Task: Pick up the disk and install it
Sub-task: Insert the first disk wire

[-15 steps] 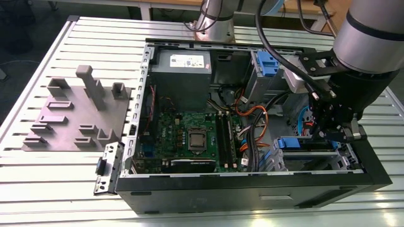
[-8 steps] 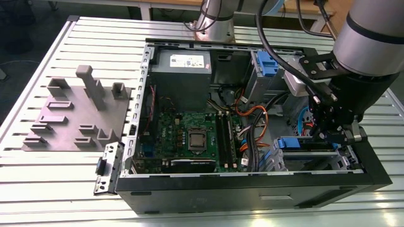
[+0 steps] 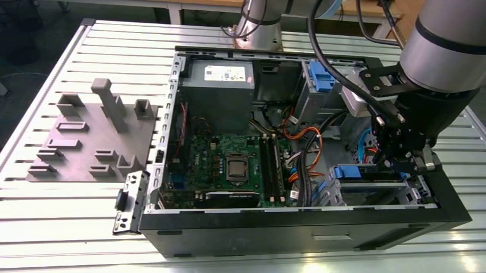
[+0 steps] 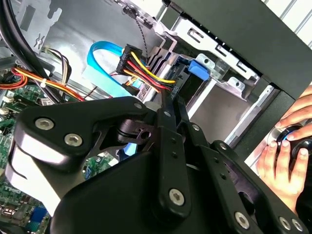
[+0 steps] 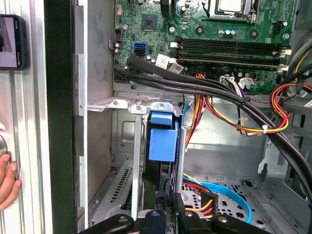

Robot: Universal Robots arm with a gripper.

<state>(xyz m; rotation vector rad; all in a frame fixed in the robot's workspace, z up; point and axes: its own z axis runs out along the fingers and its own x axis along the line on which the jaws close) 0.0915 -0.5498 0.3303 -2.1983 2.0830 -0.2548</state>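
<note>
The disk (image 3: 363,173) stands on edge in the drive cage at the front corner of the open computer case (image 3: 304,227), on the exterior view's right, its blue bracket facing the motherboard. My gripper (image 3: 396,164) reaches down into that cage beside it. In the first wrist view the blue bracket (image 5: 162,136) caps the disk's dark edge, which runs back into my gripper (image 5: 168,217). My gripper (image 4: 170,100) is shut on the disk (image 4: 191,82), whose blue tab (image 4: 197,68) sits at the cage mouth.
Bundled power cables (image 5: 229,97) and a blue data cable (image 4: 100,61) cross close to the cage. The motherboard (image 3: 227,165) and a grey power-supply box (image 3: 218,79) fill the case. A grey fixture plate (image 3: 91,136) lies on the table. A person's hand (image 4: 287,156) rests outside the case.
</note>
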